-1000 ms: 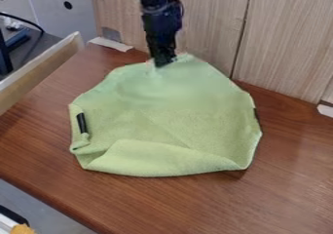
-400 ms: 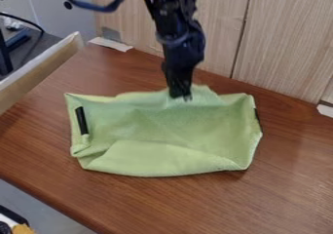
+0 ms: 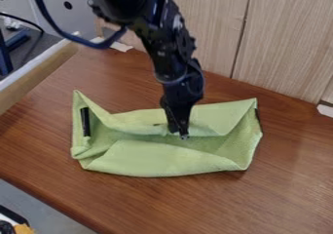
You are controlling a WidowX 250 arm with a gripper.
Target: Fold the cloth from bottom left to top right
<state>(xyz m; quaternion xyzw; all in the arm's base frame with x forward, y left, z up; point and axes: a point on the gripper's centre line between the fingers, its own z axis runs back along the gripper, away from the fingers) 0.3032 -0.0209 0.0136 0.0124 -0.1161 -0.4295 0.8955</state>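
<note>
The black gripper points down over the middle of the green cloth, its tip at the cloth's upper layer. That far part of the cloth is folded over toward the near side, with its edge around the gripper tip. A second flap along the near edge is folded inward. Both side corners stand up a little, and a black strip shows on the left one. Whether the tip pinches the fabric cannot be made out.
The cloth lies on a brown wooden table. Wood panels rise behind it, and a pale wooden ledge runs along the left. A blue cable loops beside the arm at the upper left.
The gripper has come down the view toward the near side, and the cloth's far edge has moved with it, folding over the middle. The upper left corner now stands more upright.
</note>
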